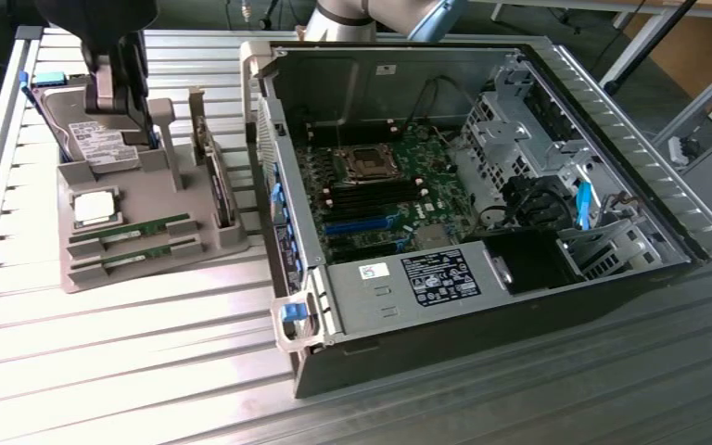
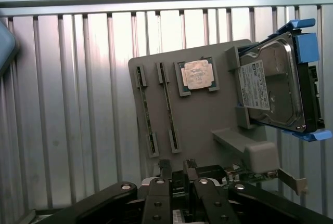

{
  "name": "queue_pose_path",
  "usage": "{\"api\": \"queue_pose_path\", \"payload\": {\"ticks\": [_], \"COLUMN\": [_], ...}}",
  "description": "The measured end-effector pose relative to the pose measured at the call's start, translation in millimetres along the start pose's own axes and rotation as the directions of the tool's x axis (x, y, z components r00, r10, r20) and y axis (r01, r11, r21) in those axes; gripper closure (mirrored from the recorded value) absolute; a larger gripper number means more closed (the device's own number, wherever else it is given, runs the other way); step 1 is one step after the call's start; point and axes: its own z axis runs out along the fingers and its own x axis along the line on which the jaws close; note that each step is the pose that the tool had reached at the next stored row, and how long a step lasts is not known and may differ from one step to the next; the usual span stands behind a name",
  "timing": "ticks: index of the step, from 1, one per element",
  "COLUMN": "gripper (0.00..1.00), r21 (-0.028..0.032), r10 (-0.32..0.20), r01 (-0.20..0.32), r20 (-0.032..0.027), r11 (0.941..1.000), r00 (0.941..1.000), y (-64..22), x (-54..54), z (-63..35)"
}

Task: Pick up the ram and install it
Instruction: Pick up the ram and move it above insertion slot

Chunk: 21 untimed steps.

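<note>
Two green ram sticks (image 1: 133,228) (image 1: 136,251) lie on edge in slots of a grey holder (image 1: 146,273) at the exterior view's left, beside the open computer case. The wrist view looks down on their thin edges (image 2: 145,112) (image 2: 167,107). My gripper (image 1: 140,130) hangs high above the holder, close to over the ram. Its fingers (image 2: 165,169) stand open with nothing between them. Inside the case, the motherboard (image 1: 393,167) carries dark memory slots (image 1: 375,199).
The holder also carries a silver CPU (image 2: 197,74), the blue-framed hard drive (image 2: 270,86) and an upright expansion card (image 1: 214,176). The case wall (image 1: 270,158) rises just beside the holder. All rests on a ribbed metal table (image 1: 146,352).
</note>
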Motion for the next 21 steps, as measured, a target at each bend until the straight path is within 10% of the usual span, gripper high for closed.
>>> {"api": "queue_pose_path", "payload": {"ticks": [21], "gripper": [0.78], "r21": [-0.0001], "r10": [0.0], "r01": [0.0], "r20": [0.0], "r11": [1.0], "r00": [1.0], "y": [-0.1], "x": [0.2], "z": [4.3]}}
